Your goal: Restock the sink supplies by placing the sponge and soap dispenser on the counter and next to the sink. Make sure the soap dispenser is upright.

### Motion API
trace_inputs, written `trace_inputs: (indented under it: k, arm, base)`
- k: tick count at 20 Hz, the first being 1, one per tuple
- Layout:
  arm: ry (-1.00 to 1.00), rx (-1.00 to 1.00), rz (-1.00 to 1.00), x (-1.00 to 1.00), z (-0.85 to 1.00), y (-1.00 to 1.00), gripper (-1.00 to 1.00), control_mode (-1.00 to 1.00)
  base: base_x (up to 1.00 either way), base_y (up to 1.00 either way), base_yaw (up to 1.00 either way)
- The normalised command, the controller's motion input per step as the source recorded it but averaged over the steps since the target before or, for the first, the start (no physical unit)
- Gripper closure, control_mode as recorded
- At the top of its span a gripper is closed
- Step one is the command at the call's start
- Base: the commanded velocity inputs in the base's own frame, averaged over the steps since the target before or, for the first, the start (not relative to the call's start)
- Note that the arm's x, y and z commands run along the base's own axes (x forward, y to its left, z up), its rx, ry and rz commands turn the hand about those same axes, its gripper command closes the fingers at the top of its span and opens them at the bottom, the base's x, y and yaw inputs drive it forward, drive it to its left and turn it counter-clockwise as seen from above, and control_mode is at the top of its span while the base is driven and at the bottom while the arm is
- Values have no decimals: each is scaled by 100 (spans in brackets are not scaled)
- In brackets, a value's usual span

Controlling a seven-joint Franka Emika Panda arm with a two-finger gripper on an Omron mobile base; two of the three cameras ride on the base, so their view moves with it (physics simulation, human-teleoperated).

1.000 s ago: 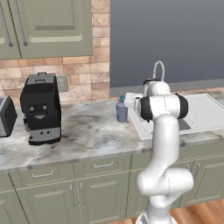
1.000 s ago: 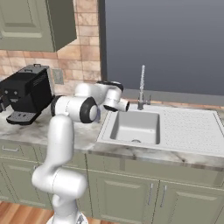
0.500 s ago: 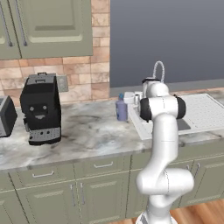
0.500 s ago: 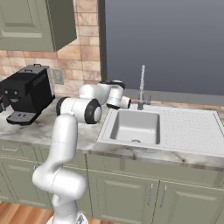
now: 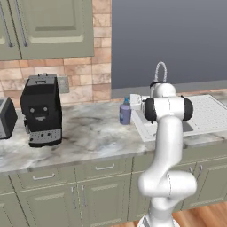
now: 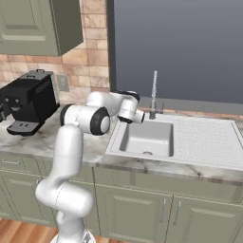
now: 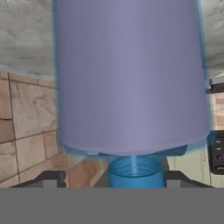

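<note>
Tool (image 5: 133,103) jaws look parted around the soap bottle (image 5: 125,113), which stands upright on the worktop (image 5: 88,133) just left of the sink (image 5: 208,116). Best to draw straight back off the bottle, without brushing it, so it does not tip.

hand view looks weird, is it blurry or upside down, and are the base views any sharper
Hand view: the soap bottle sits so near the lens that it looms large and soft-edged, and the picture is rolled, its blue pump at the bottom and the counter at the top. Left base view: even, flat rendered light, the bottle small but crisp. Right base view: equally sharp, no glare on the sink.
</note>
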Motion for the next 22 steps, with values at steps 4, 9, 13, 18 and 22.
trace_inputs:
  k: [4,9,13,18,22]
  arm:
    - [-6,0,0,0,-3,2,-100,-100]
    - [-5,0,0,0,0,0,-100,-100]
    - [-7,0,0,-13,3,-2,-100,-100]
    - [-11,0,-1,-28,16,-2,-100,-100]
    - [-18,0,-4,-36,42,-1,-100,-100]
  base:
    - [0,0,0]
    - [0,0,0]
    - [0,0,0]
    - [0,0,0]
    - [0,0,0]
